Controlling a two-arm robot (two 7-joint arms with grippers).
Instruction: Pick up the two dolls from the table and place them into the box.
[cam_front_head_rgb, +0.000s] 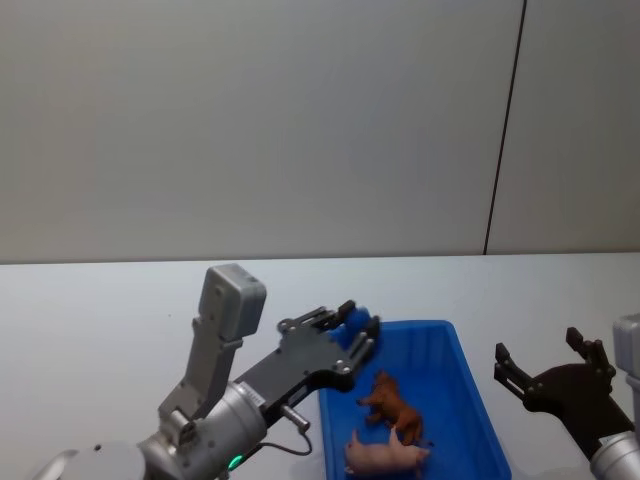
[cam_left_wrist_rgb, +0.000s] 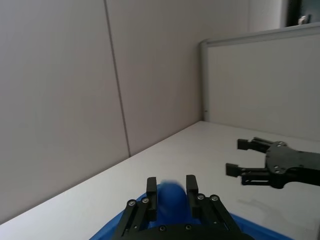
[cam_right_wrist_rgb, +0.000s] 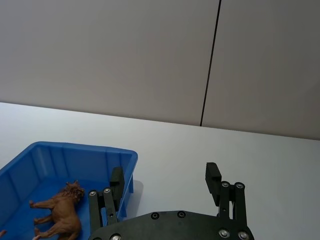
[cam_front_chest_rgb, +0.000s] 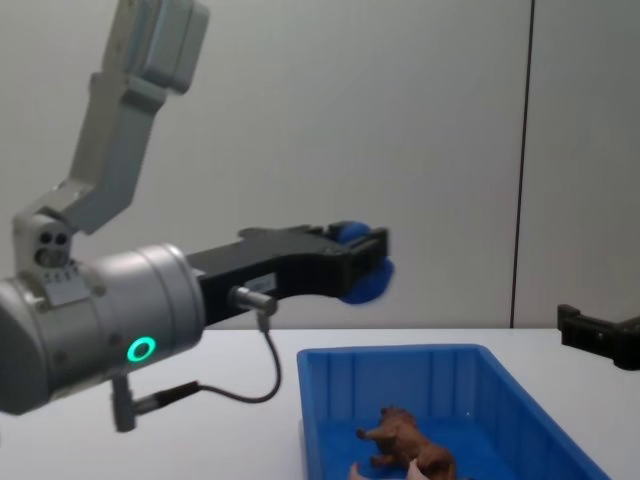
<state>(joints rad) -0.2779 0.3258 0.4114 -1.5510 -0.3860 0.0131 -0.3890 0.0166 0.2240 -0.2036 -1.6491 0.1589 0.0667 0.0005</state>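
Already the brown doll (cam_front_head_rgb: 392, 401) lies in the box (cam_front_head_rgb: 470, 400) (beside a pink toy (cam_front_head_rgb: 385, 455)). The left gripper (cam_front_chest_rgb: 365, 262) is releasing the dark blue doll (cam_front_chest_rgb: 362, 281) above the box. The right gripper (cam_front_head_rgb: 545, 362) hovers spread, empty, beside it.

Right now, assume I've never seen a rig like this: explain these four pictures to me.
This is a two-armed robot at a plain white tabletop. One picture looks down from its head, one looks across from its chest, and one comes from each wrist.

The left gripper hangs above the bright blue ribbed plastic bin, its jaws opening around a dark blue round-headed toy figure. The right gripper hovers beside the bin, jaws open and empty.

Inside the bin lie a brown furry four-legged toy animal and a pale pink toy animal.
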